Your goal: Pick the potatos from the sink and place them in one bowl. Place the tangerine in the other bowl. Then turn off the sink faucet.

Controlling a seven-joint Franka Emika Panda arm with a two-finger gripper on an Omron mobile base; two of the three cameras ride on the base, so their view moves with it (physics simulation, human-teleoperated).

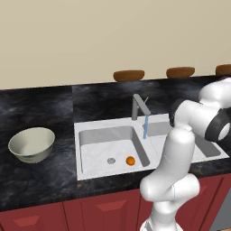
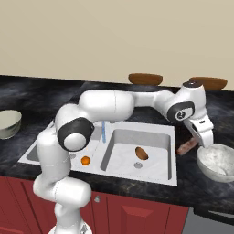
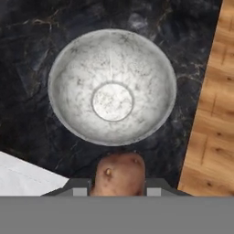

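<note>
My gripper (image 2: 194,145) is shut on a reddish-brown potato (image 2: 187,147), which sits between the two fingertips in the hand view (image 3: 119,175). It hangs just left of a grey-white marbled bowl (image 2: 217,162), short of the rim (image 3: 112,87). The second potato (image 2: 141,153) lies in the right basin of the white sink (image 2: 171,155). In the left basin, by the drain, sits the orange tangerine (image 1: 130,161). The pale cream-green bowl (image 1: 31,144) stands on the counter to the left. A blue stream of water (image 1: 145,127) runs from the grey faucet (image 1: 139,107).
Flat brown ovals (image 1: 129,75) sit along the back edge of the black counter. The counter ends in front of the marbled bowl, with wooden floor (image 3: 215,105) beyond. A white sink corner (image 3: 23,178) lies close to the gripper. My arm spans the sink (image 2: 119,104).
</note>
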